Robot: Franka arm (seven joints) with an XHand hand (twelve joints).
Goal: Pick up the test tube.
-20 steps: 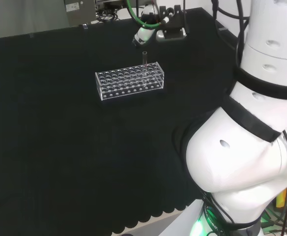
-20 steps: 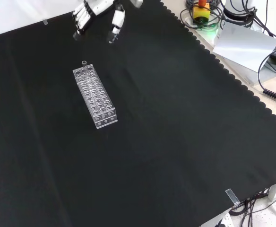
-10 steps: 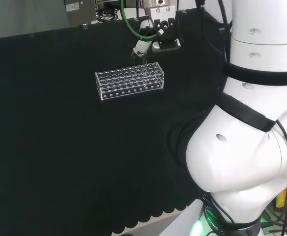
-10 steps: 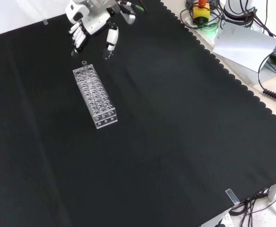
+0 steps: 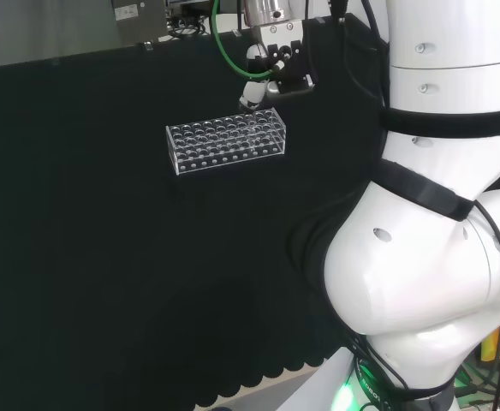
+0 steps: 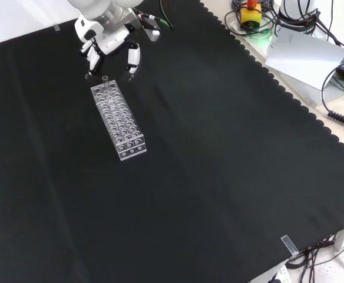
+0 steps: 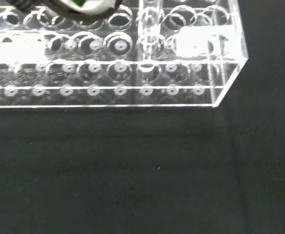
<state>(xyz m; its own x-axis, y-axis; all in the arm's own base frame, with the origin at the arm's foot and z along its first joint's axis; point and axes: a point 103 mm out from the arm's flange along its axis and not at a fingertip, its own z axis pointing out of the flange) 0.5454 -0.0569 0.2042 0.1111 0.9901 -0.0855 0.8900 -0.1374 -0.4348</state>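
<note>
Up in the upper left of the front view, the hand (image 6: 109, 40) hangs over the far end of a clear plastic rack (image 6: 118, 122), its fingers (image 6: 92, 55) pointing down and spread from the thumb (image 6: 133, 57), with nothing between them. Just below that gap, the test tube (image 6: 105, 81) stands upright in a hole at the rack's upper end, its open rim poking above the rack top, apart from the fingers and thumb. Seen from the head view, the hand (image 5: 270, 73) sits at the upper middle of the frame, just above the right end of the rack (image 5: 225, 140), with a green cable (image 5: 224, 47) looping beside it. Close up in the wrist view, the rack's (image 7: 132, 58) corner and rows of round holes lie on the black cloth (image 7: 132, 175), and the tube (image 7: 150, 22) rises as a clear column among the holes. Nothing stands between hand and tube. Big white arm links (image 5: 430, 214) fill the right of the head view.
</note>
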